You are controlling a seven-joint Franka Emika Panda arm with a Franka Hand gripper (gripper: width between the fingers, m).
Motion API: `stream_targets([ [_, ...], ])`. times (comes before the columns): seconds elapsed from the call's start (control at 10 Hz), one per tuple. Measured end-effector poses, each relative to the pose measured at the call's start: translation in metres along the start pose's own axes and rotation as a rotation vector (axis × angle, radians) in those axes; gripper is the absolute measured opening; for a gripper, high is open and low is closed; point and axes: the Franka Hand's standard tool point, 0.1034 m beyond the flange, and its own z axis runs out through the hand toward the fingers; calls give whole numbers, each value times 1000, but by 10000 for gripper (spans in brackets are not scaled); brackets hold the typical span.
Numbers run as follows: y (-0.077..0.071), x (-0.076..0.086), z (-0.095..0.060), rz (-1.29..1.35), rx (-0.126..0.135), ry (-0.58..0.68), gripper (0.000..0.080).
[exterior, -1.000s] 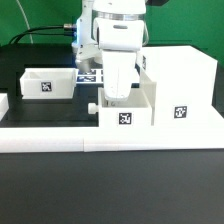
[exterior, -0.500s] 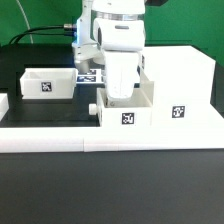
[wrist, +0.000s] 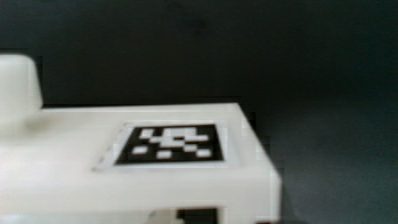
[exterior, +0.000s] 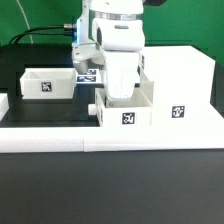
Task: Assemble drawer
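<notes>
While the fingers reach down into the tray at frame centre, I can't tell if they pinch its wall. The shell stands just right of it, and the knob points left.

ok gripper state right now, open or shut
gripper: cannot tell; its fingertips are down in the tray beside the shell, hidden by the tray's wall

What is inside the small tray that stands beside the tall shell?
The gripper reaches down into the tray. The tray's front wall hides the jaws and the tray's floor.
</notes>
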Motion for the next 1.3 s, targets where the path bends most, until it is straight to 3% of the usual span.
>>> stream_targets([
  [0.6,-1,1,1,158,3,1,41],
  [0.8,0,2,1,160,-26,6,41],
  [1.3,0,4,1,167,-24,6,41],
])
